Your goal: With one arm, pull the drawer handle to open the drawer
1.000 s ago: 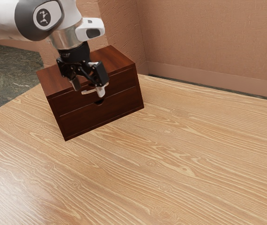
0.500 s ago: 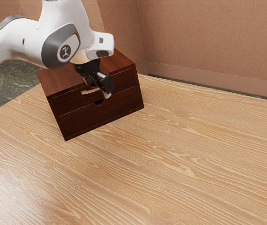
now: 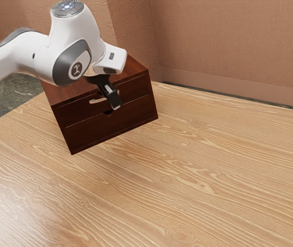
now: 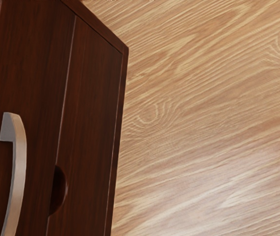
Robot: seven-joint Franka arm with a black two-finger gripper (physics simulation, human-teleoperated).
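The cabinet (image 3: 113, 122) sits on the counter (image 3: 203, 170) near the corner of the wall (image 3: 229, 36), toward the exterior view's upper left. Its upper drawer (image 3: 133, 87) lies flush with the front, closed. The arm (image 3: 59, 51) reaches over the cabinet top, and the end effector (image 3: 109, 96) hangs at the drawer front, just beside the pale handle (image 3: 97, 100). I cannot tell whether it is released or clenched. The wrist view has the handle (image 4: 13, 167) close, curved and upright against the dark wood.

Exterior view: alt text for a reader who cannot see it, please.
The black tool of a white robot arm sits at the pale handle of the upper drawer in a dark wooden cabinet on a light wood table. The drawer looks shut.
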